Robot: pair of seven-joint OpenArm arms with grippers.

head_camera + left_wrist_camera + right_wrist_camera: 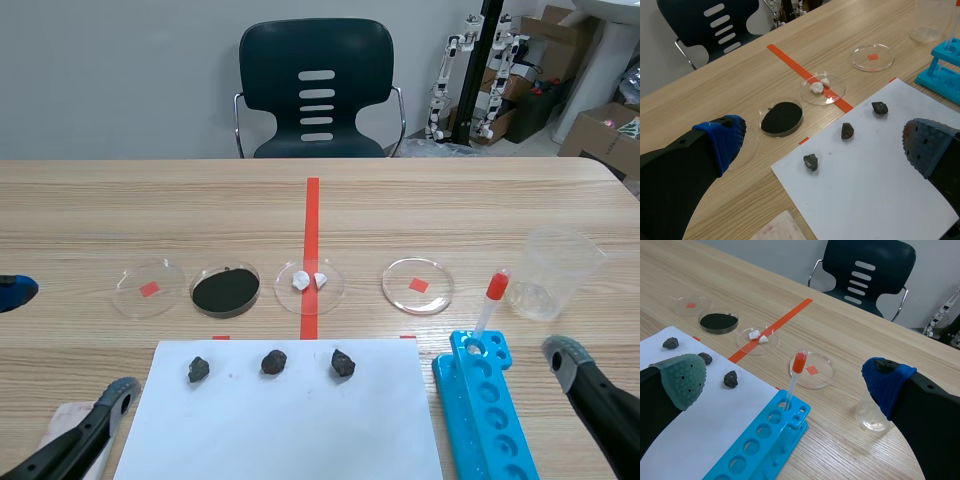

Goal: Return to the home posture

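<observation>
L gripper [824, 141] – open, R gripper [785, 379] – open

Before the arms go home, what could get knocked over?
The right gripper is open close to the rack, where a dropper stands upright; a sideways swing might tip it. The beaker near that gripper looks light and could be bumped. The left gripper is open by the paper; dragging across it could shift the rocks.
</observation>
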